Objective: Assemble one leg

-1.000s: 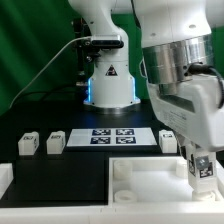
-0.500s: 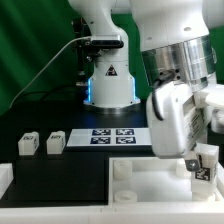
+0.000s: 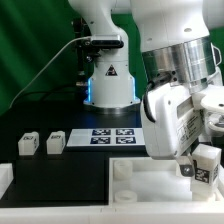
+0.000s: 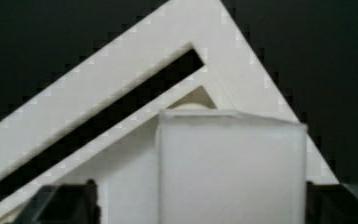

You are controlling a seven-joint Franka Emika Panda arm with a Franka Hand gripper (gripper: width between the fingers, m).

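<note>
**Leg** [image 3: 209, 162]: a white block with a marker on its face. It is standing in a tabletop corner, between the opening fingers of the hand [image 3: 203, 172], at the exterior view's right on the near side.

**Hand:** it is opening around the leg. In the wrist view, dark fingertips [image 4: 60, 205] are seen on either side of the block, with a gap showing on the left.

**Tabletop** [image 3: 150, 176]: white and raised-rimmed, lying at the near edge of the desk. In the wrist view one of its corners is seen directly beyond the leg. The two are touching.

**Spare legs:** two are recorded, standing side by side at the exterior view's left, one [image 3: 28, 144] and the other [image 3: 55, 142], well apart from the tabletop.

**Marker board** [image 3: 112, 136]: flat on the desk, beyond the tabletop.

**Progress:** the leg is judged picked up and brought over a tabletop corner. Seating is judged done, and release under way.
</note>
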